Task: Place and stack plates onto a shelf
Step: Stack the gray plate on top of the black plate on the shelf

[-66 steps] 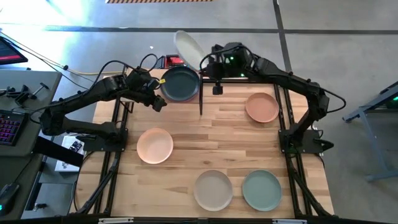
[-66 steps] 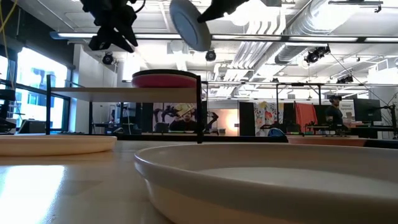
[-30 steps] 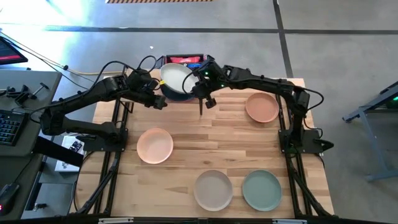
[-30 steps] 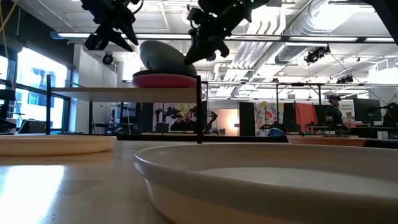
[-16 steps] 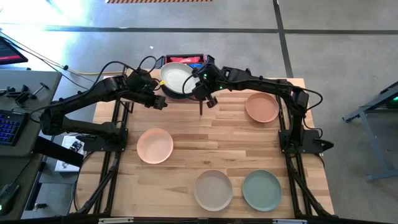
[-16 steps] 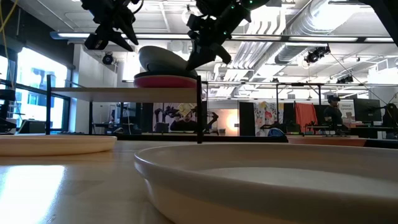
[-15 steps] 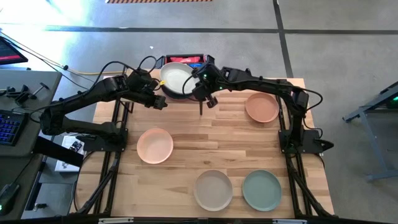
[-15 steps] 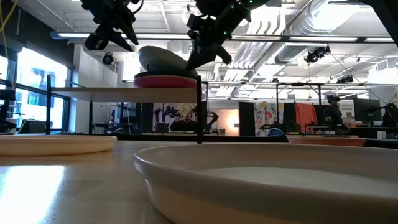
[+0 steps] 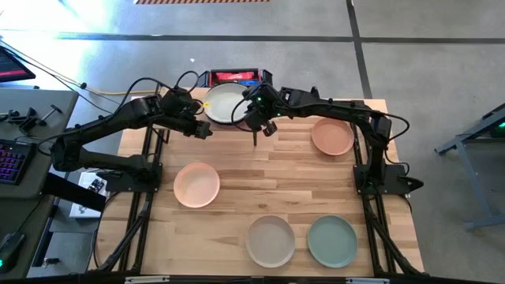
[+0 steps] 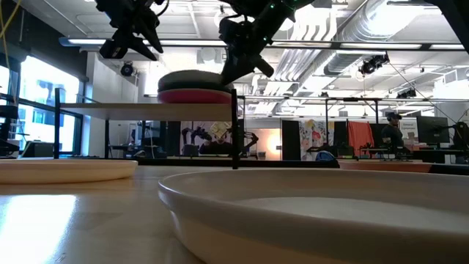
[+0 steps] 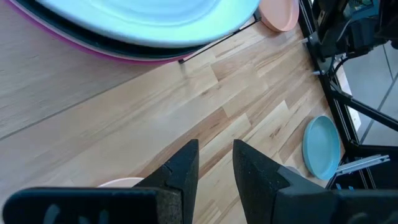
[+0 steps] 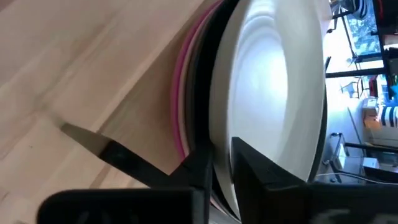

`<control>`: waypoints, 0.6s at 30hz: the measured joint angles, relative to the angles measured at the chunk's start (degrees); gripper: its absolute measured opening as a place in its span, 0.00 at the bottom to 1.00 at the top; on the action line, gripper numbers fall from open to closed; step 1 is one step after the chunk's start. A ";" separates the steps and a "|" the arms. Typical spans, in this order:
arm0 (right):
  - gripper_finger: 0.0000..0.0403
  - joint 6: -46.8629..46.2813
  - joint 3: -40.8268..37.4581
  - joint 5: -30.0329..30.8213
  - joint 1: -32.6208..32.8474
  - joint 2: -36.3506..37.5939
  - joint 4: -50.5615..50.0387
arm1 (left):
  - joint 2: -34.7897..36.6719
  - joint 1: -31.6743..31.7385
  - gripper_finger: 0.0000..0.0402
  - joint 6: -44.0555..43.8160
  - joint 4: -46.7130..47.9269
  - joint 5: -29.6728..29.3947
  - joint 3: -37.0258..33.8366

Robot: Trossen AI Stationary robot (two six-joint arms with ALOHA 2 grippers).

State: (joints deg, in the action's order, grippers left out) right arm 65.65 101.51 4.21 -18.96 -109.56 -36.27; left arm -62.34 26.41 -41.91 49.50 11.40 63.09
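An off-white plate [image 9: 223, 101] lies on top of a charcoal plate [image 12: 200, 81] and a pink plate [image 10: 194, 95], stacked on the light-wood shelf [image 10: 132, 108] at the table's far edge. The shelf has a thin dark upright [image 10: 234, 132] at its right end. My right gripper [image 9: 254, 113] is at the stack's right side, just starting to open at the off-white plate's rim. My left gripper [image 9: 203, 132] hovers above the table just left of the stack and nearer than it, slightly open and holding nothing. My right gripper straddles the off-white plate's rim [image 12: 222, 144] on the side toward the table's right, one finger [image 12: 249, 163] on the plate's inner face and the other under the rim. It comes slanting down from the right. The plate rests level on the charcoal plate.
Four more plates sit on the striped tabletop: peach [image 9: 196, 184] at the left, orange-salmon [image 9: 332, 136] at the far right, beige [image 9: 270, 241] and sage green [image 9: 332, 241] near the front edge. Bare wood lies in the table's middle. A red box [image 9: 233, 76] sits behind the shelf.
My right gripper has lowered the off-white plate. A second ago the plate leaned tilted on the stack with its right side raised; now it lies flat on the charcoal plate. The gripper has come down and is just starting to open at the rim.
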 joint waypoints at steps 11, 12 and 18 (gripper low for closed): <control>0.15 3.39 0.00 7.84 0.11 0.00 1.43 | 0.00 0.00 0.22 0.09 0.00 0.00 0.00; 0.15 3.39 0.00 7.82 0.11 0.00 1.50 | 0.00 0.00 0.22 0.07 0.00 0.00 0.00; 0.15 3.39 0.00 7.80 0.37 0.35 -0.01 | 0.00 0.00 0.22 0.11 0.02 0.02 0.00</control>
State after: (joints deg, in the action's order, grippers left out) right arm 69.04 101.51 12.01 -18.59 -109.21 -36.27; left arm -62.35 26.41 -41.80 49.52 11.42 63.09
